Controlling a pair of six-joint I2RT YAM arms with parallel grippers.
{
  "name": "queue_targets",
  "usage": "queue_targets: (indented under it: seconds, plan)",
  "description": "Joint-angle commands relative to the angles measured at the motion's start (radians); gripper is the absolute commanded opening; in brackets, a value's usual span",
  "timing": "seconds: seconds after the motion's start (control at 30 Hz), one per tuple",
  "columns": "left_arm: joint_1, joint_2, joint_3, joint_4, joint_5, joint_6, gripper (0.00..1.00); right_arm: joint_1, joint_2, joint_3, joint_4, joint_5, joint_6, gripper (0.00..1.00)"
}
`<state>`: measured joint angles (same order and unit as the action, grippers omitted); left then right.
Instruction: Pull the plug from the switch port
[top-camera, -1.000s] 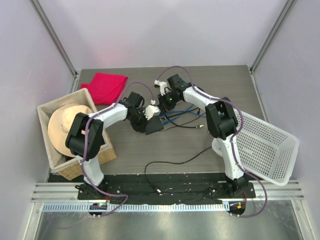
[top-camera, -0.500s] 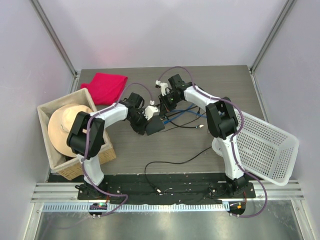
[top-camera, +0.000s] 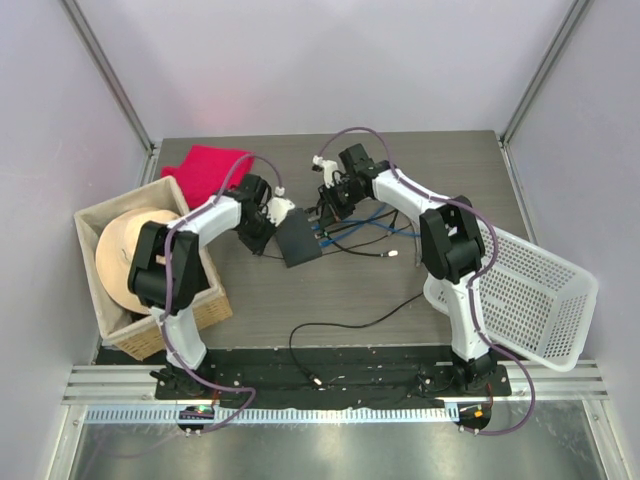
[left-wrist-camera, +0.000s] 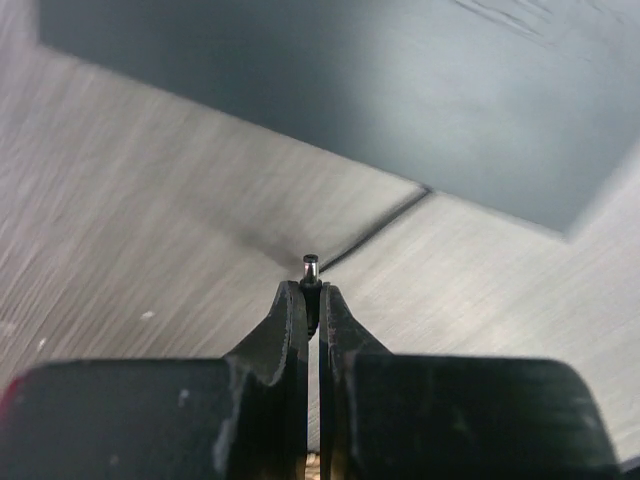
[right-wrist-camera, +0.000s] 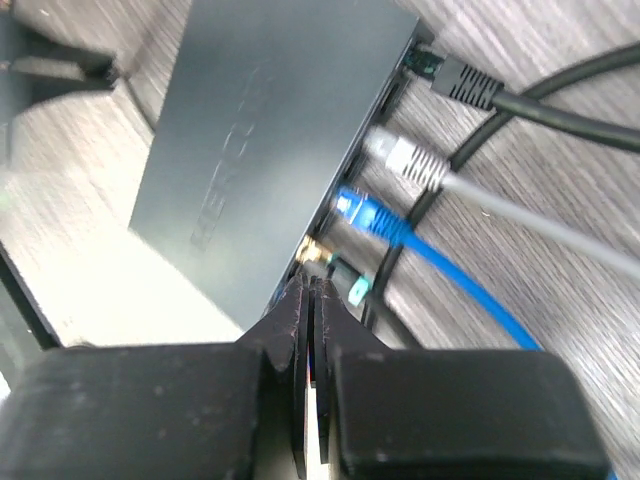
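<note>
Switch (top-camera: 298, 240) lies flat in the middle of the table (top-camera: 400, 290) in the overhead view. Its socket edge faces the right arm, and cables (top-camera: 365, 232) fan away from it. Left gripper (top-camera: 268, 220) is at the box's far-left corner and right gripper (top-camera: 330, 205) is just off the socket side. That's 2 arms bracketing 1 box, and my read is that 1 steadies while the other pulls. Red cloth (top-camera: 210, 172), hat basket (top-camera: 175, 328) and white basket (top-camera: 540, 300) sit at the edges.

Over to the left wrist: fingers (left-wrist-camera: 290, 330) are pressed together, pinching a small dark plug (left-wrist-camera: 311, 270) whose metal tip pokes just past them. The switch fills the top of this view, apart from that tip, so I judge the plug to be out of its port. A thin dark line runs from the box's edge toward the fingers, and I cannot tell whether it's a lead or a seam.

Right wrist now: these fingers (right-wrist-camera: 300, 320) are closed too, with their tips down at the socket edge. There are 3 plugs seated along it: black plug (right-wrist-camera: 455, 80), grey plug (right-wrist-camera: 410, 160) and blue plug (right-wrist-camera: 365, 215). A green-tabbed plug (right-wrist-camera: 350, 285) sits just beside the tips. Whether the tips nip anything, I cannot tell. Parked there, they look like a brace against sliding.
</note>
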<state>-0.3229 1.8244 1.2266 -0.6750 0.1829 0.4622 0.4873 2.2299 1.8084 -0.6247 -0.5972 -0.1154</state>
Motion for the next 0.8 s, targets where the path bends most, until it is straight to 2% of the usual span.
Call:
queue_targets:
  seconds: [0.0, 0.03, 0.07, 0.13, 0.17, 0.27, 0.37, 0.43, 0.53, 0.63, 0.77]
  plan:
    - [0.016, 0.122, 0.196, -0.061, -0.151, -0.227, 0.1, 0.004, -0.092, 0.045, 0.019, 0.004, 0.033, 0.01]
    - [0.016, 0.154, 0.238, -0.084, -0.146, -0.253, 0.18, 0.005, -0.095, 0.045, 0.019, 0.004, 0.03, 0.01]
    - [0.018, 0.195, 0.317, -0.125, -0.137, -0.279, 0.35, 0.005, -0.101, 0.048, 0.02, 0.01, 0.028, 0.01]
    - [0.016, 0.216, 0.378, -0.133, -0.17, -0.345, 0.47, 0.004, -0.102, 0.054, 0.02, 0.025, 0.019, 0.01]
    - [0.016, 0.205, 0.416, -0.124, -0.215, -0.359, 0.58, 0.004, -0.102, 0.061, 0.02, 0.031, 0.016, 0.01]
    - [0.021, 0.179, 0.454, -0.078, -0.241, -0.395, 0.75, -0.004, -0.09, 0.084, 0.019, 0.057, 0.007, 0.01]
    - [0.042, 0.177, 0.497, -0.099, -0.195, -0.447, 0.76, -0.027, -0.053, 0.11, 0.019, 0.097, 0.002, 0.01]
    - [0.07, 0.2, 0.517, -0.126, -0.047, -0.486, 0.75, -0.042, -0.02, 0.124, 0.02, 0.132, -0.006, 0.01]
    - [0.076, 0.231, 0.505, -0.129, 0.024, -0.499, 0.73, -0.068, 0.014, 0.128, 0.011, 0.206, -0.047, 0.01]
    - [0.076, 0.28, 0.508, -0.139, 0.061, -0.496, 0.64, -0.087, 0.027, 0.108, 0.002, 0.252, -0.093, 0.02]
    - [0.082, 0.335, 0.536, -0.175, 0.102, -0.505, 0.58, -0.096, 0.025, 0.056, 0.005, 0.309, -0.13, 0.01]
